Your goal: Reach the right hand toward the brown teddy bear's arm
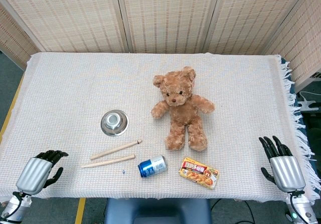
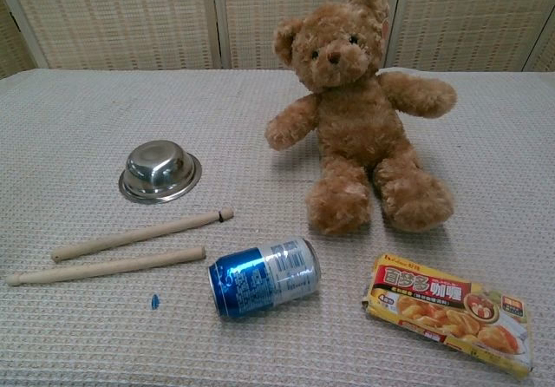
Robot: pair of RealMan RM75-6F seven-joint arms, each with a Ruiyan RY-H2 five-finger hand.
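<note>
The right hand (image 1: pixel 284 166) rests at the cloth-covered table's (image 1: pixel 70 83) near right corner, beside the fringed edge, fingers apart and holding nothing. Bare cloth lies between it and the brown teddy bear (image 1: pixel 182 107), seated up-left of it, arms spread. The left hand (image 1: pixel 39 172), fingers loosely curled and empty, sits far across.

Cloth-covered table (image 1: pixel 75 78) under bear (image 1: pixel 181 106), can (image 1: pixel 152 166)
</note>
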